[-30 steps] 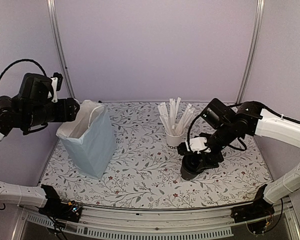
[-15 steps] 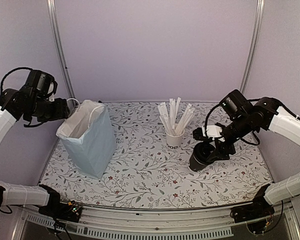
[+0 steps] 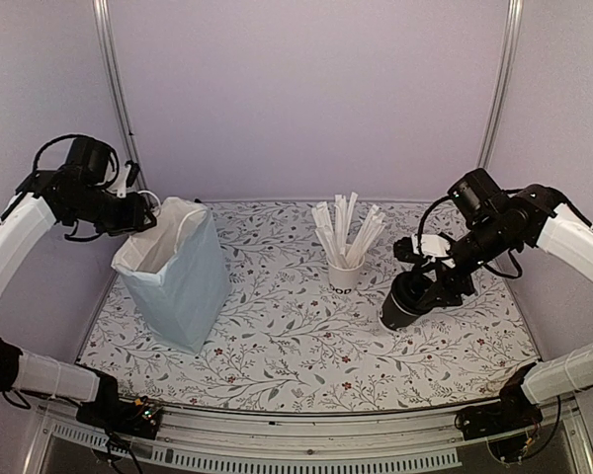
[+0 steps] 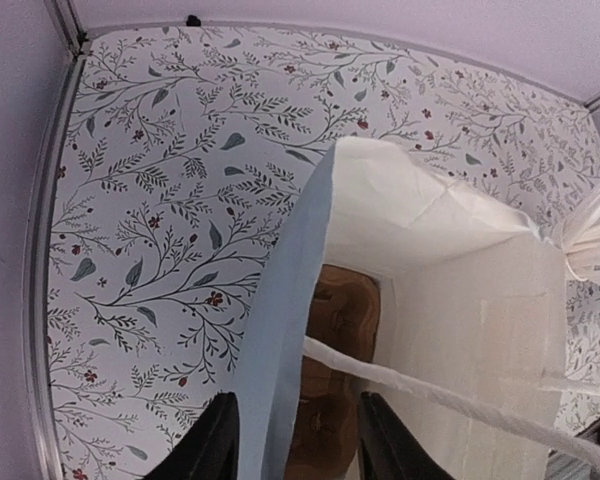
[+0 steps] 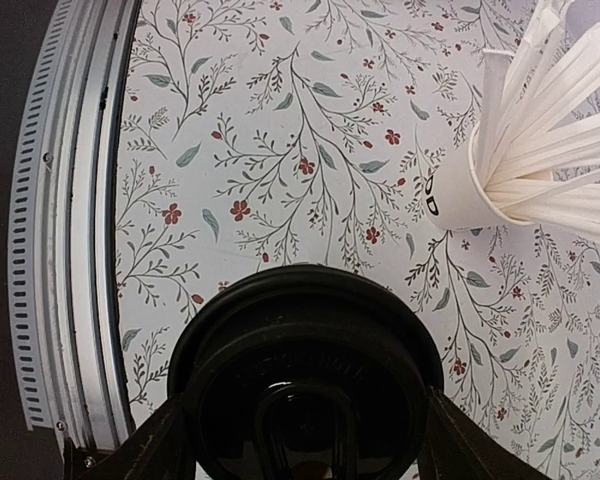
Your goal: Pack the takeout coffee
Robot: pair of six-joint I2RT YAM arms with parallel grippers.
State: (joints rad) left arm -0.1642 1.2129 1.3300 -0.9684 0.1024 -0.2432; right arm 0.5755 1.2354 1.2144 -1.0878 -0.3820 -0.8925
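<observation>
The takeout coffee (image 3: pixel 400 304), right of centre in the overhead frame, is clamped in the right pincer (image 5: pixel 307 440) (its lid (image 5: pixel 305 340) hides the walls). The left pincer (image 4: pixel 298 445) stands apart, astride the rim of the blue bag (image 3: pixel 183 286). A white cup (image 3: pixel 344 275) holds wrapped sticks (image 3: pixel 348 229).

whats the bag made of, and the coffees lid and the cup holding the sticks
The bag looks like paper: matte pale blue outside, cream inside, sharp creases. The takeout coffee has a black lid, likely moulded plastic, given its slight sheen and raised rim. The white cup is probably paper, matte.
</observation>
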